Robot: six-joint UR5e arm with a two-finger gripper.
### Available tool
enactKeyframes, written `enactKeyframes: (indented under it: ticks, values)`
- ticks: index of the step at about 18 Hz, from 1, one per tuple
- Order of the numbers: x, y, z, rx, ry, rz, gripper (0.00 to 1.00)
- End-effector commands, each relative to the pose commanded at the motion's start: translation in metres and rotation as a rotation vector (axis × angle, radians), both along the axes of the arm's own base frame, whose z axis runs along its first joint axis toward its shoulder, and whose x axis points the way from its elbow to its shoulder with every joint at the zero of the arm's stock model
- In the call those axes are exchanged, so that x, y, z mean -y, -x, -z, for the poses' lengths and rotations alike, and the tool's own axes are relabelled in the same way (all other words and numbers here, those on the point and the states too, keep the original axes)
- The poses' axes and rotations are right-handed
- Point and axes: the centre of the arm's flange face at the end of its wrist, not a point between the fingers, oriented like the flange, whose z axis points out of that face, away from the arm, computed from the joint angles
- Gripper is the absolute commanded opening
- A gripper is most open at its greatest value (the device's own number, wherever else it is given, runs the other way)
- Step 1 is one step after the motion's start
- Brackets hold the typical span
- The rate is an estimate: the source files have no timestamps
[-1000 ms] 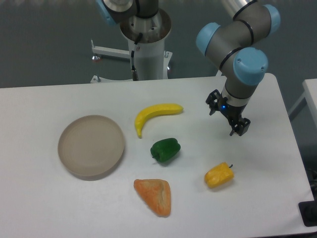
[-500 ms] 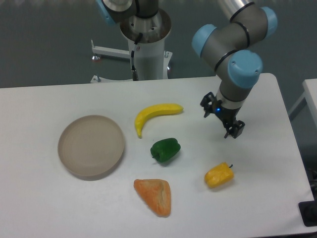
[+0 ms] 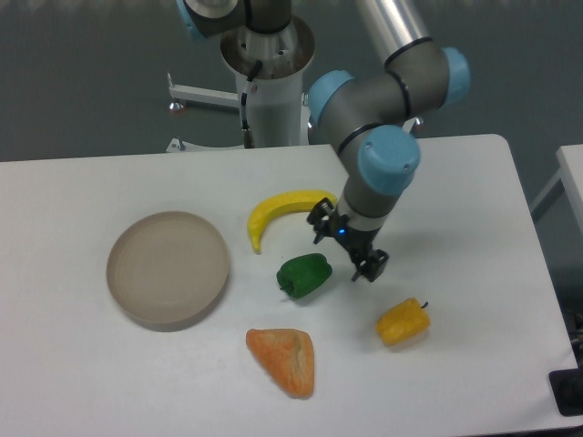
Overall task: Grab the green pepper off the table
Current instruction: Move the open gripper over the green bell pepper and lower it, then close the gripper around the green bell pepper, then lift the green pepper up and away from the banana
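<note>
My pincer hangs spread open and empty, just to the right of the green pepper, one dark finger up near the tip of the banana and the other lower right, toward the yellow pepper. I read this as the approach: the jaws stand wide so they can straddle the lumpy body, and I am off to one side and seemingly above it, not yet around it. The green pepper lies free on the white table, near the middle, between the banana behind it and the orange wedge-shaped piece in front, with the round beige plate well apart to its left. Nothing touches the pepper, so there is room on both flanks for my fingers, though the banana end sits close to one of them and I judge that a careless descent could nudge it. My own wrist covers part of the banana's far tip, and the upper reach of my arm runs out of the top of the view. From this single high angle I cannot tell how far above the tabletop my fingertips are, nor whether the pads are lined up square with the pepper's narrowest width
</note>
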Motion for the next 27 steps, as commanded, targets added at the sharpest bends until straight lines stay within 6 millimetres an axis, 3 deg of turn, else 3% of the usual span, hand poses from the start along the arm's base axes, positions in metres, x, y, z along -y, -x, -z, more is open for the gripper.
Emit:
enactKeyframes:
  ticks: [7, 11, 15, 19, 21, 25, 27]
  values:
    - [-0.005, -0.011, 0.014, 0.016, 0.021, 0.015, 1.00]
    - [-0.011, -0.020, 0.040, 0.034, 0.056, 0.028, 1.00]
    - [-0.010, -0.020, 0.045, 0.032, 0.059, 0.044, 1.00]
    - [-0.009, -0.020, 0.043, 0.032, 0.059, 0.044, 0.42]
    - [-0.007, -0.018, 0.040, 0.037, 0.056, 0.036, 0.22]
    - [0.012, 0.002, 0.008, 0.028, 0.038, -0.017, 0.22]
    - [0.034, 0.018, -0.025, 0.028, 0.030, -0.045, 0.21]
